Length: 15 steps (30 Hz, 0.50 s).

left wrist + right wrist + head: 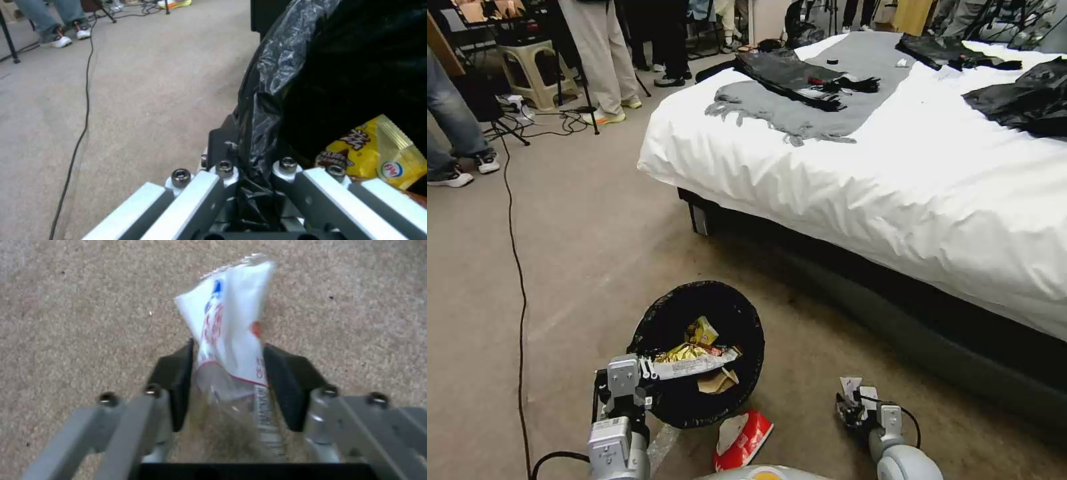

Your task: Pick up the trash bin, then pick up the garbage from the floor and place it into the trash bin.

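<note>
Bin (697,373), black-lined and holding wrappers, hangs over the carpet (574,247) beside the bed (894,180), its rim pinched by the left gripper (256,170); right gripper (229,386) is closing around a white wrapper (229,323) above the carpet.

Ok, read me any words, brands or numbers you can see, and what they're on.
None reads clearly.
Yellow wrapper in the bin, whose rim the left gripper clamps: brown lettering and a round blue logo, too blurred to read.
White wrapper between the right gripper's fingers: red and blue print, blurred.
Red-white wrapper on the floor: no legible text.
</note>
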Tool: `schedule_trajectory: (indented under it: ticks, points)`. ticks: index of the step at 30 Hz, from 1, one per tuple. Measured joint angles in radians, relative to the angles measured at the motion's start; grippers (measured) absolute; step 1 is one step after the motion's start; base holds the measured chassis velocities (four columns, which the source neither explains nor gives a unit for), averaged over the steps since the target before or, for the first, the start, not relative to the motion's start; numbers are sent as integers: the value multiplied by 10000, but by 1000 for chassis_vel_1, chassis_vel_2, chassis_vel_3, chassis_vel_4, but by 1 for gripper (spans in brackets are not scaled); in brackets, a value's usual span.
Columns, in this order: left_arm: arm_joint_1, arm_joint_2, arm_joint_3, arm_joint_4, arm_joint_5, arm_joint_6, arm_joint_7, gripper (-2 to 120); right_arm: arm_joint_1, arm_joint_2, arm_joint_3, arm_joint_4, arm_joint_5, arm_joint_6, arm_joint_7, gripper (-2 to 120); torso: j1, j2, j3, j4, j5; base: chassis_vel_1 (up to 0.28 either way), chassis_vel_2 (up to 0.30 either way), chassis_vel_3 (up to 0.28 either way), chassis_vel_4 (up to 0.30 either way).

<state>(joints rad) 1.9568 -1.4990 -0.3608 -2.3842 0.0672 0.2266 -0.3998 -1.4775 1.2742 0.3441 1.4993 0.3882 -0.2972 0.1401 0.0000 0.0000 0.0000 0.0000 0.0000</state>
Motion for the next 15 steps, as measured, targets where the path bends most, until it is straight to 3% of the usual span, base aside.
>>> schedule_trajectory:
  ticks: [5,8,15]
  points:
    - [2,13,2,1,0,0,0,0,-2,-6,2,-14,-64,68,3,22,0,0,0,0,0,0,0,0,0]
    - [3,19,1,1,0,-1,0,0,-1,-25,25,-19,-121,162,2,6,0,0,0,0,0,0,0,0,0]
    - [-24,13,8,12,0,-1,0,0,14,-59,64,-18,-198,300,-13,0,-1,0,0,0,0,0,0,0,0]
